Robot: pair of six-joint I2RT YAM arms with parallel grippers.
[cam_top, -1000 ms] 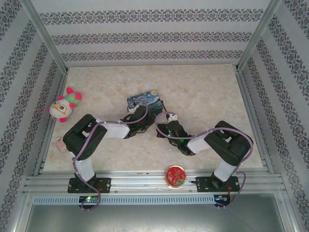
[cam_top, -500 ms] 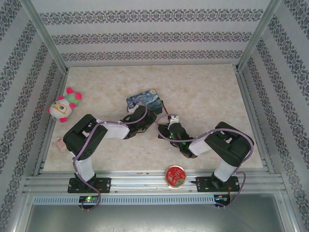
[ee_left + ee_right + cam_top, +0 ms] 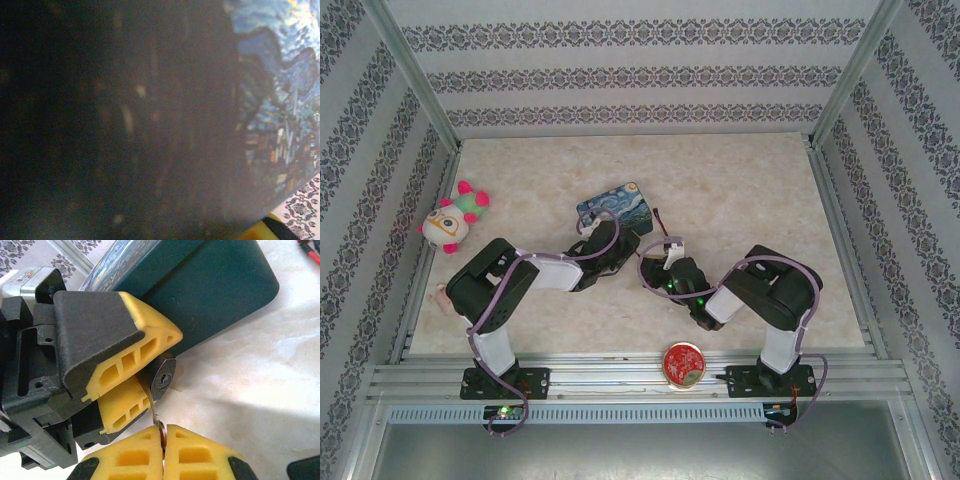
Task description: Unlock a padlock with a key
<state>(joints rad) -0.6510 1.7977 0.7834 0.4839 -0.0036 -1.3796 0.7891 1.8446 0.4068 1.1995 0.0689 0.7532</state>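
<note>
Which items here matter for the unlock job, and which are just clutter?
Job: padlock, gripped by left hand; key, pinched in right hand.
Clutter: blue painted tin, plush toy, round red tin, red-tipped wire.

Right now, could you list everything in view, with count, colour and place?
padlock: one, black, gripped by left end effector, keyhole showing.
key: one, grey metal, pinched in right end effector, tip close to padlock.
painted tin: one, blue, mid-table, just behind padlock.
plush toy: one, white, pink and green, table's left side.
round tin: one, red, near rail between arm bases.
wire: one, red-tipped, on table beside painted tin.
left end effector: one, black and yellow, shut on padlock.
right end effector: one, yellow fingers, shut on key.
</note>
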